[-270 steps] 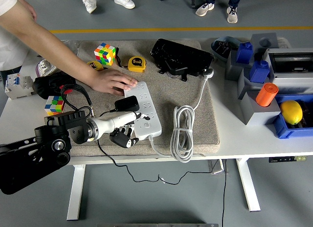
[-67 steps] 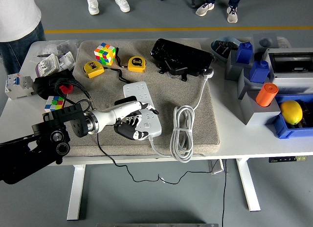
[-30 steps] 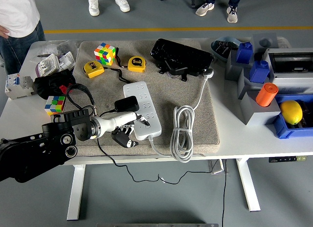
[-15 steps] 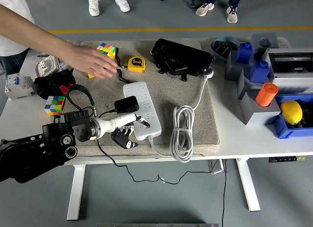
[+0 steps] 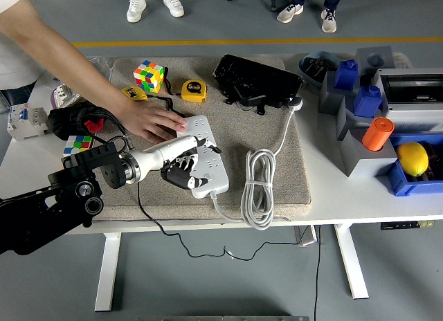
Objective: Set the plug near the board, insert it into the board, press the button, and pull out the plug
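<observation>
On the beige mat [image 5: 270, 169] we see the white power strip [image 5: 205, 162], and our left hand [image 5: 181, 170] lies over its left side with fingers curled; we cannot tell if they grip the black plug. A person's hand [image 5: 151, 120] presses on the strip's far left corner.

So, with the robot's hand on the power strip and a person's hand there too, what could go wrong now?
1. The person's hand rests on the far end of the white power strip right beside the robot's left hand; the two could collide or pinch.
2. The left hand's dark fingers cover the strip, so whether they hold the plug cannot be seen; a pull might drag the strip across the beige mat.
3. The coiled white cable lies close and could snag.
</observation>
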`<state>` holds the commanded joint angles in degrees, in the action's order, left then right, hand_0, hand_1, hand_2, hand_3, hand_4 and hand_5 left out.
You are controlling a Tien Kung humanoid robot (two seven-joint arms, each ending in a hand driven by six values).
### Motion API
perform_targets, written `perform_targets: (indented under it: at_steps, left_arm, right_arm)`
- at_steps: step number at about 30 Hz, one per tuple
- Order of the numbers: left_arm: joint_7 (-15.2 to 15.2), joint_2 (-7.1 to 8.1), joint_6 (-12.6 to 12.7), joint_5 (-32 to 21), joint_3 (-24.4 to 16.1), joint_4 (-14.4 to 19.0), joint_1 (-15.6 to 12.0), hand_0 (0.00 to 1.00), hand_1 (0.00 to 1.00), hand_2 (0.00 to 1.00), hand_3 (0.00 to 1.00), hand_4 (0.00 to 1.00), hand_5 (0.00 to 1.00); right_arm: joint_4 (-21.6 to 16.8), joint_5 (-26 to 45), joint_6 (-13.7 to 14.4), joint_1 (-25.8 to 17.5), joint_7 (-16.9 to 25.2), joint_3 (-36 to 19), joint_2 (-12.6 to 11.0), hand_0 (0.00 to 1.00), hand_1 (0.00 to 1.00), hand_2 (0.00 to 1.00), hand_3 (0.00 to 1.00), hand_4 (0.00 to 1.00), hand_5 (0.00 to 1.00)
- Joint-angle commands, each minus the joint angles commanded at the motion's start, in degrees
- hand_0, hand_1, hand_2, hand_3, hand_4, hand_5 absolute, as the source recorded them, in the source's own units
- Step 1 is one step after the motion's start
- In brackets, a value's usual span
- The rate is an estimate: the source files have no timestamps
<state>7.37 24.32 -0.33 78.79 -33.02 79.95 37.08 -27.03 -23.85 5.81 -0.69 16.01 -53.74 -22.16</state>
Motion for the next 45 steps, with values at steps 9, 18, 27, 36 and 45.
perform_targets:
  at_steps: [9, 18, 27, 36, 45]
  left_arm:
    - [-7.09, -0.77, 5.65, -1.04, -2.64, -2.59, -1.35, 0.506, 0.606, 0.57, 0.582, 0.984, 0.221]
    - [-11.73, -2.1, 10.44, 2.58, -2.16, -7.12, -1.66, 0.678, 0.735, 0.738, 0.741, 0.998, 0.355]
    - [-8.84, -3.16, 12.88, 9.02, -1.38, -10.93, -0.73, 0.692, 0.721, 0.724, 0.748, 0.998, 0.395]
    - [-3.51, -4.19, 12.34, 12.4, -0.09, -14.98, 0.04, 0.656, 0.673, 0.689, 0.739, 0.998, 0.393]
    - [-3.27, -4.86, 13.44, 12.45, 1.69, -18.24, 0.54, 0.603, 0.64, 0.643, 0.721, 0.998, 0.4]
  right_arm:
    - [0.0, -0.09, -0.03, 0.05, 0.0, 0.12, 0.07, 0.697, 0.694, 0.665, 0.571, 0.998, 0.49]
    - [0.05, -0.01, -0.06, 0.02, -0.01, 0.56, 0.1, 0.697, 0.694, 0.665, 0.571, 0.998, 0.49]
    - [0.01, 0.03, -0.03, 0.03, 0.0, 0.85, -0.26, 0.696, 0.694, 0.665, 0.571, 0.998, 0.49]
    - [-0.01, 0.1, -0.04, -0.05, 0.01, 1.13, -0.43, 0.696, 0.694, 0.665, 0.572, 0.998, 0.489]
    - [-0.07, 0.03, -0.02, -0.18, 0.02, 0.97, -0.45, 0.697, 0.694, 0.664, 0.57, 0.998, 0.488]
